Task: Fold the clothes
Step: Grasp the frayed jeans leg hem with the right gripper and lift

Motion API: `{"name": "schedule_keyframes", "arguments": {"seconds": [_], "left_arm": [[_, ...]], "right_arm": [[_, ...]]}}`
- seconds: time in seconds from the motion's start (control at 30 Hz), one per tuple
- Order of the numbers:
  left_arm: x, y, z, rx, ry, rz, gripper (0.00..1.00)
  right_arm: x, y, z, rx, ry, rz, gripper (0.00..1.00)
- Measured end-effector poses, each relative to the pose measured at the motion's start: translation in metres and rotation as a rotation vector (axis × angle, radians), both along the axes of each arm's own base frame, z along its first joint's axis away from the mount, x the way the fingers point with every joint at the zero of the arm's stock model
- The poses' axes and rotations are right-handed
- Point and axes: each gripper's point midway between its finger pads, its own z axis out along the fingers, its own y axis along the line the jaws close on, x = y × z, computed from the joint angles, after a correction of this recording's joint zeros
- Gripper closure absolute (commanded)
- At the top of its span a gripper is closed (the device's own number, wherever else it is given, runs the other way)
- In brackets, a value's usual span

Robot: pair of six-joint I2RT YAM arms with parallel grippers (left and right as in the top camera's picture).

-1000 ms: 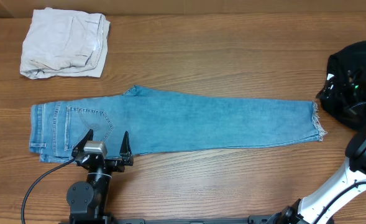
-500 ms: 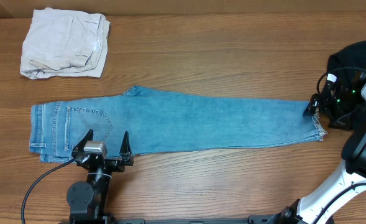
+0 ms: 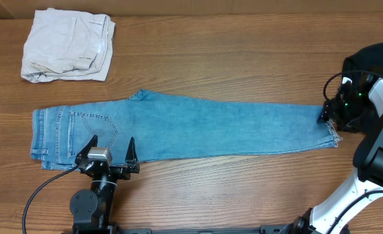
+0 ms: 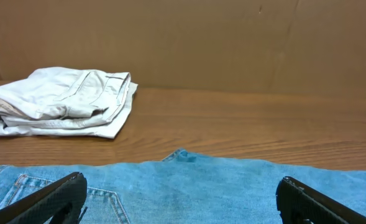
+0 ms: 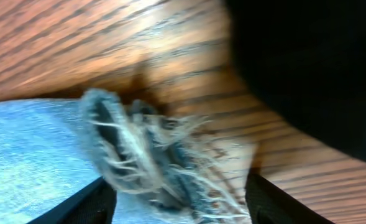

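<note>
**Jeans** (image 3: 184,133): light-blue denim, lying flat and lengthwise across the middle of the table (image 3: 230,58). The waist is at the left and the frayed hem (image 5: 151,155) at the right. One stitched back pocket (image 3: 97,127) faces up.

**Hidden or unclear**
- The lower edge of the waist end is partly covered from above by the left gripper (image 3: 109,148).
- The left wrist view shows only a strip of denim, and both fingers are cut off by the bottom edge.
- The right wrist view is blurred. The hem's loose threads can be made out, but the weave cannot.
- The black garment (image 3: 373,58) is cut off by the right edge of the frame and partly covered by the right arm, so its shape cannot be told.

**Left gripper:** fingers spread wide over the waist end, holding nothing.

**Right gripper** (image 3: 326,114): at the hem end, with fingers (image 5: 83,205) spread on either side of the frayed edge and not pressed on it. Whether they touch the cloth cannot be told.

**Off-white garment** (image 3: 67,45): folded, at the far left corner, well apart from the jeans.

**Surface:** brown wood-grain tabletop.

**Room:** a plain brown panel (image 4: 201,43) stands behind the table's far edge.
</note>
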Motion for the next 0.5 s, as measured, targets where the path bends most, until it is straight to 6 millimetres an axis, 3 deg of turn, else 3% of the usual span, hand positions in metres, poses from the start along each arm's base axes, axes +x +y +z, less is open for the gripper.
{"name": "schedule_keyframes", "arguments": {"seconds": [0.23, 0.27, 0.3, 0.33, 0.47, 0.5], "left_arm": [[0.0, 0.0, 0.0, 0.0, 0.0, 0.0, 0.0], [0.0, 0.0, 0.0, 0.0, 0.0, 0.0, 0.0], [0.0, 0.0, 0.0, 0.0, 0.0, 0.0, 0.0], [0.0, 0.0, 0.0, 0.0, 0.0, 0.0, 0.0], [0.0, 0.0, 0.0, 0.0, 0.0, 0.0, 0.0], [0.0, 0.0, 0.0, 0.0, 0.0, 0.0, 0.0]], "right_arm": [[0.009, 0.025, -0.001, 0.0, 0.001, 0.067, 0.52], [0.009, 0.026, -0.001, 0.0, 0.001, 0.068, 0.56], [0.009, 0.026, -0.001, 0.0, 0.0, 0.068, 0.74], [0.009, 0.025, -0.001, -0.001, 0.001, 0.065, 0.79], [0.008, 0.025, -0.002, -0.001, 0.005, 0.053, 0.83], [0.008, 0.025, -0.002, -0.004, 0.009, 0.047, 0.89]]}}
